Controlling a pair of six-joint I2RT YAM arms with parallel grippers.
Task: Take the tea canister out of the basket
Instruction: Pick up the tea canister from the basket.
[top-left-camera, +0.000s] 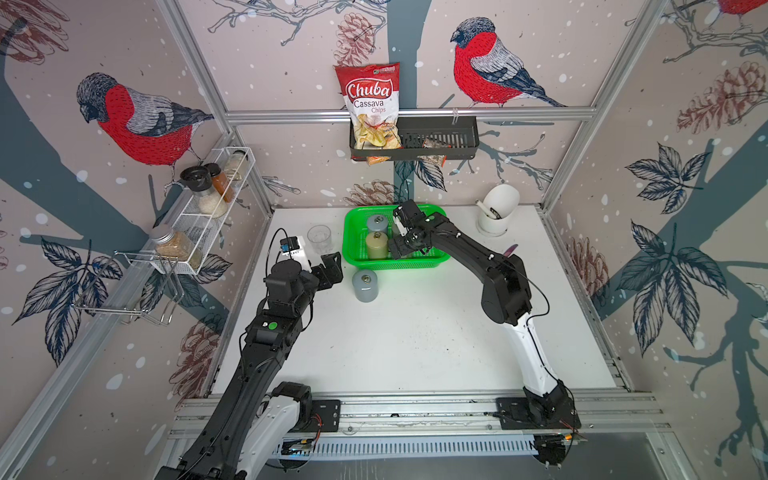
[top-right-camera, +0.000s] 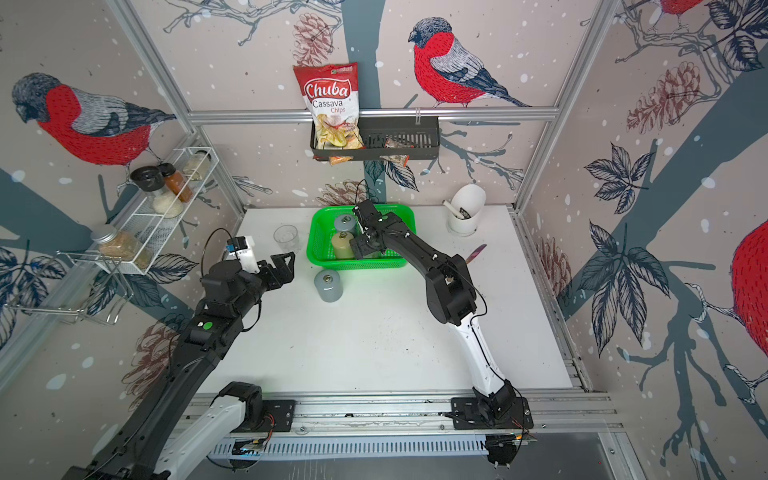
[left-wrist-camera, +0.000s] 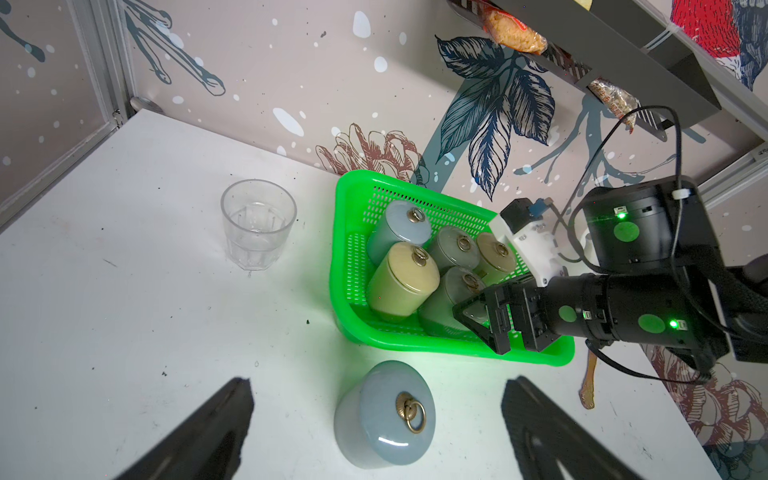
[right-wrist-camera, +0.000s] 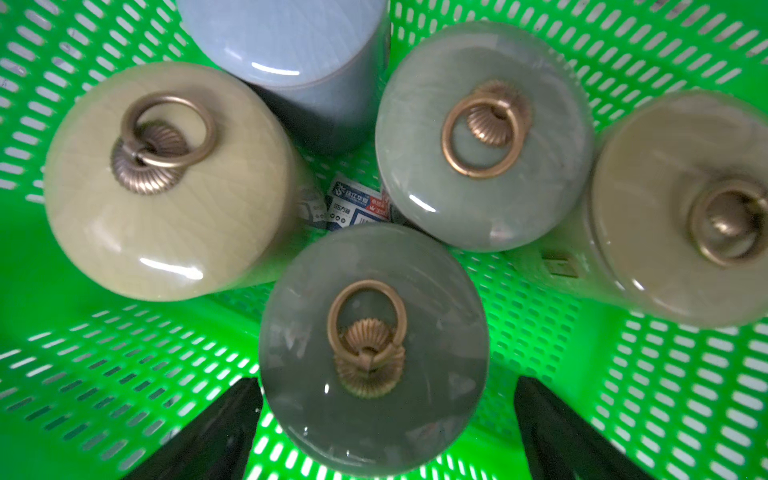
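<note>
The green basket (top-left-camera: 399, 264) (top-right-camera: 357, 262) (left-wrist-camera: 415, 343) stands at the back of the table and holds several tea canisters with brass ring lids. My right gripper (top-left-camera: 399, 245) (right-wrist-camera: 384, 415) reaches down into the basket, open, with its fingers either side of a grey-green canister (right-wrist-camera: 374, 353) and not touching it. Around that one stand a beige canister (right-wrist-camera: 166, 178) (top-left-camera: 376, 245), a blue-grey one (right-wrist-camera: 286, 41), another grey-green one (right-wrist-camera: 482, 137) and a tan one (right-wrist-camera: 685, 208). A further blue-grey canister (top-left-camera: 365, 284) (left-wrist-camera: 386, 415) stands on the table in front of the basket. My left gripper (top-left-camera: 337, 270) (left-wrist-camera: 378, 386) hangs open beside it.
A clear glass (top-left-camera: 319, 239) (left-wrist-camera: 257, 224) stands left of the basket. A white utensil holder (top-left-camera: 496, 214) sits at the back right. A black wall rack (top-left-camera: 436, 139) holds a chips bag. A white wire shelf (top-left-camera: 208, 208) with spice jars hangs on the left wall. A sticker (right-wrist-camera: 357, 203) lies on the basket floor.
</note>
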